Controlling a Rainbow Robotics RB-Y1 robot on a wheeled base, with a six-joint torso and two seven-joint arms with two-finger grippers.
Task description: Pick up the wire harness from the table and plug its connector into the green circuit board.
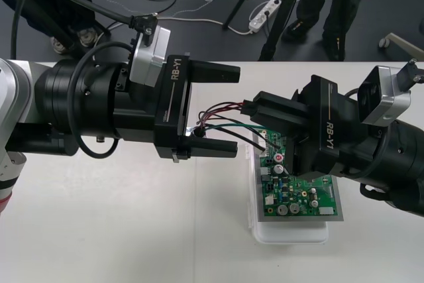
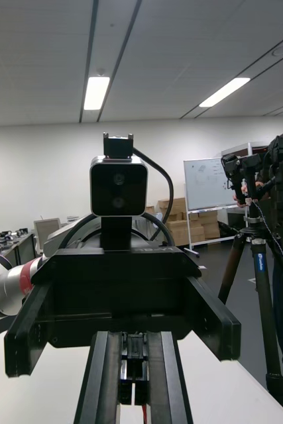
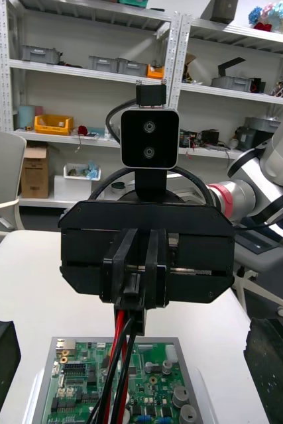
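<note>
The plain, pale counter [image 1: 99, 230] has a matte, smooth top and fills the lower part of the front view. Two bulky black arm bodies meet over its middle.

The left gripper [image 1: 237, 109] comes in from the left of the frame. Its two flat, blocky black fingers [image 1: 213, 71] stand wide open, one above the other in the picture, with the harness wires showing between them. The right gripper [image 1: 250, 107] comes in from the right. Its long, straight fingers are pressed close together and clamp the small black plug [image 2: 134, 361] at their tips, in the gap between the left gripper's open fingers.

The green circuit board [image 1: 301, 193] lies in the lower right of centre. It is a flat rectangle studded with round silver capacitors and small white connectors, and it sits on a glossy white base [image 1: 291, 233] with rounded corners. The right gripper partly covers its upper end.

The wire harness [image 1: 222, 107] hangs in the air, off the board. Its thin red, black and green wires bow leftward from the plug and gather at a small bright metal socket [image 1: 196, 131] just beside the left gripper's lower finger.
</note>
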